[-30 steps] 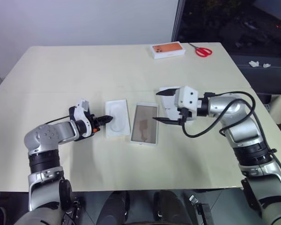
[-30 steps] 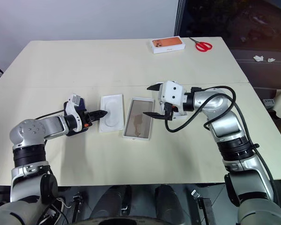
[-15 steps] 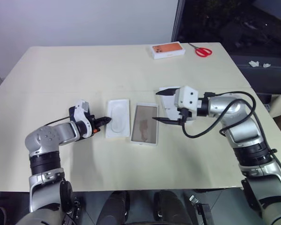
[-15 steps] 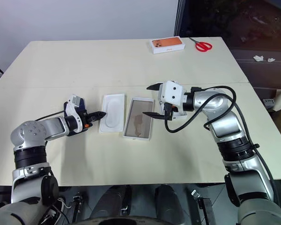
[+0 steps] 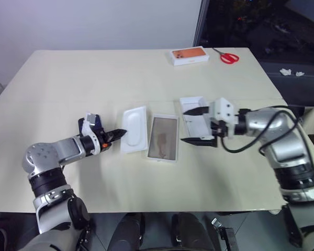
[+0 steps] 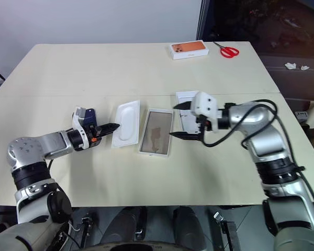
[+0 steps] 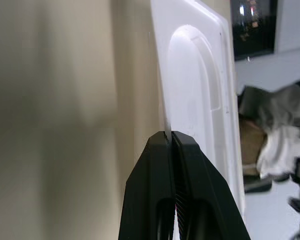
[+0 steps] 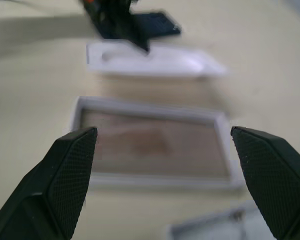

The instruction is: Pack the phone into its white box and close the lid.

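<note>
The white box [image 5: 163,138] lies open near the table's middle, its brownish floor bare. To its left the white insert tray [image 5: 134,128] with an oval recess sits tilted. My left gripper [image 5: 123,133] is shut on the tray's near left rim, and a thin white edge runs into the fingertips [image 7: 168,134]. The lid [image 5: 192,123] lies white side up to the right of the box. My right gripper [image 5: 197,125] hangs open over the lid's left side, pointing left at the box [image 8: 150,145]. The phone lies on the table at the left, partly hidden by my left gripper.
An orange-topped white box [image 5: 189,55] and red scissors [image 5: 229,56] lie at the table's far right edge. Crumpled white paper [image 5: 290,72] lies beyond the table on the right. Broad bare tabletop stretches across the back and the front.
My left gripper has closed on the insert tray's rim and risen a little, tilting the tray. My right gripper has drawn back to the right, off the box and over the lid.
</note>
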